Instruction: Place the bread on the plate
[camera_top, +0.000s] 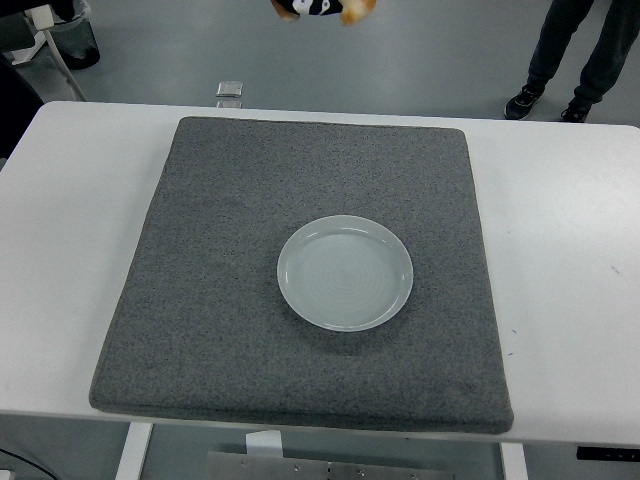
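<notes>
While little of either robot arm shows, the left one's dark gripper at the top edge grips orange-brown bread (355, 12), well beyond the plate (345, 272) on the grey mat (210, 270).

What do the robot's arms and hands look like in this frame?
Little of either robot arm shows. The left gripper is the black shape with a white marking at the top edge, holding an orange-brown piece. A person at top right wears dark trousers and black shoes.
</notes>
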